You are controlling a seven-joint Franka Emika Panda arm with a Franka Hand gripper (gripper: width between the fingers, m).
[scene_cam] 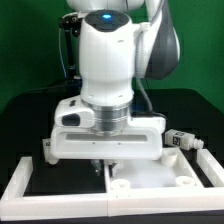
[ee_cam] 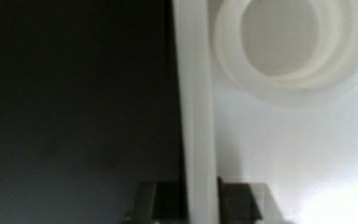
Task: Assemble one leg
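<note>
Nearest in the exterior view, a white guard rail [scene_cam: 22,182] is noted along the front edge of the black tabletop [scene_cam: 30,120]. Inside its corner lies a large square white panel [scene_cam: 150,177] with a raised rim and round sockets [scene_cam: 118,185]. The arm's hand is lowered onto the panel's edge toward the exterior view's left. In the wrist view the fingers [ee_cam: 155,203] are set narrow, one on each side of the panel's rim [ee_cam: 194,100] and close against it. The rim appears to be clamped. One ring-shaped socket [ee_cam: 274,45] is seen on the panel face beside the rim, and bare dark tabletop on the rim's other side. Further back, at the exterior view's right and just beyond the hand's body, the leg [scene_cam: 183,140] is recorded. It is a stubby white peg with a black-and-white tag, resting on the tabletop near the panel's far edge, untouched and not held. It is judged to be light, rigid and smooth-skinned, so slipping is more likely than damage. A hold across the square body at mid-length, clear of the tag, is thought best, with the end meant for a socket left free. Behind everything the white Panda arm [scene_cam: 105,50] is seen against a green backdrop [scene_cam: 25,40].
</note>
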